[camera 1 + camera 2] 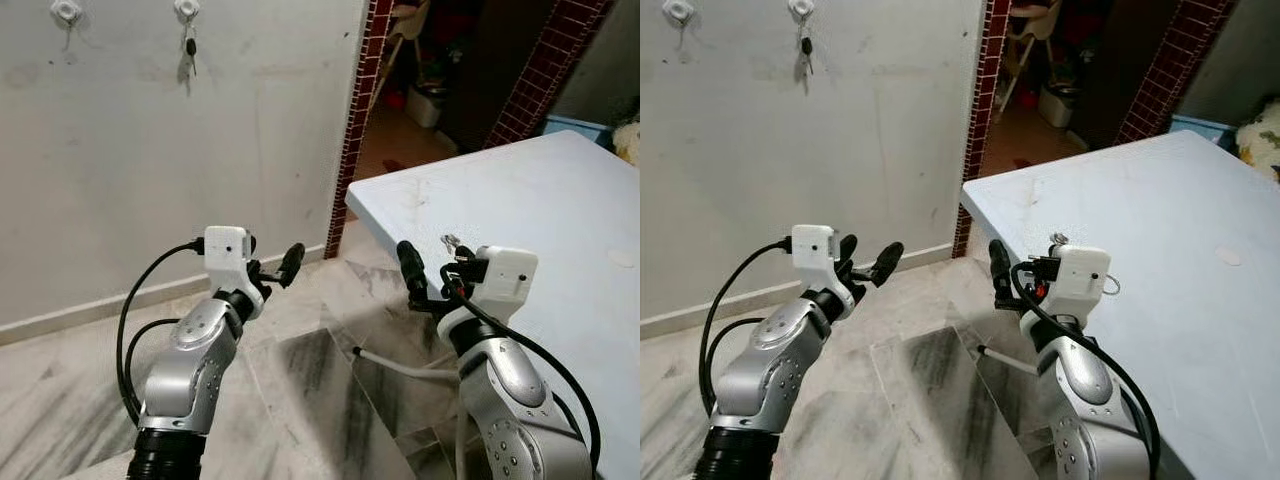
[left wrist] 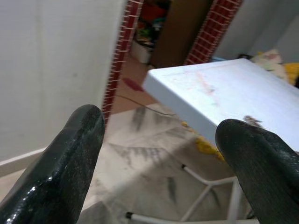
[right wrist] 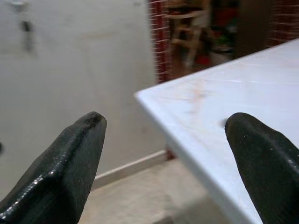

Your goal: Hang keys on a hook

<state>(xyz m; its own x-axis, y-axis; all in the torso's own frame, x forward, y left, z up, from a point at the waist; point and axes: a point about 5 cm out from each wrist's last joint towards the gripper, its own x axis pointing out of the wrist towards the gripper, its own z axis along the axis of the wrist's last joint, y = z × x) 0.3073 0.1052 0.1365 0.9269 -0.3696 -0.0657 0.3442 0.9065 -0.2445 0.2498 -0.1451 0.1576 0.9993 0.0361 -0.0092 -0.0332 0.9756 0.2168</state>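
While the keys (image 1: pixel 190 47) hung from a white wall hook (image 1: pixel 186 9), my left claw (image 2: pixel 159 154) and right claw (image 3: pixel 166 154), both spread and empty, hovered over the floor beside the table's corner (image 1: pixel 352 200).

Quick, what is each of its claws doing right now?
Left gripper: open, holding nothing.
Right gripper: open, holding nothing.
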